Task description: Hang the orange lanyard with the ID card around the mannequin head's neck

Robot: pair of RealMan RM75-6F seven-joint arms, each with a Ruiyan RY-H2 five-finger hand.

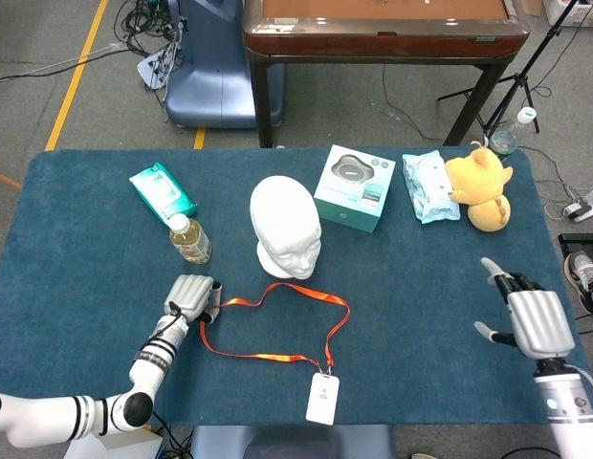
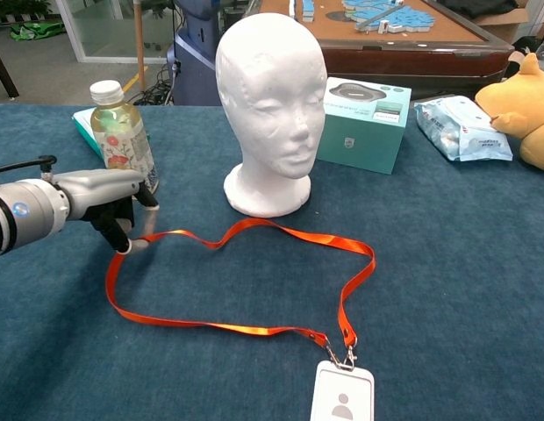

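The left hand (image 2: 101,200) sits low on the desk (image 1: 86,258), its fingers curled down and pinching the left end of the orange lanyard (image 2: 246,254) against the blue cloth, just in front of a bottle of yellowish drink (image 2: 120,136) with a white cap. From that pinch the strap runs out in a flat loop across the desk: one side passes wavily just in front of the base of the white mannequin head (image 2: 269,105), apart from it, and the other side comes back along the near edge. Both sides meet at a metal clip that carries the white ID card (image 2: 342,396), which lies flat near the front edge of the desk. The mannequin head stands upright, its neck bare of the strap. Behind it to the right is a teal box (image 2: 363,121), then a pale blue wipes pack (image 2: 458,129) and a yellow plush toy (image 1: 482,185) touching it. A green packet (image 1: 162,189) lies behind the bottle. The right hand (image 1: 526,317) is well apart from all this at the desk's right edge, fingers spread and holding nothing.
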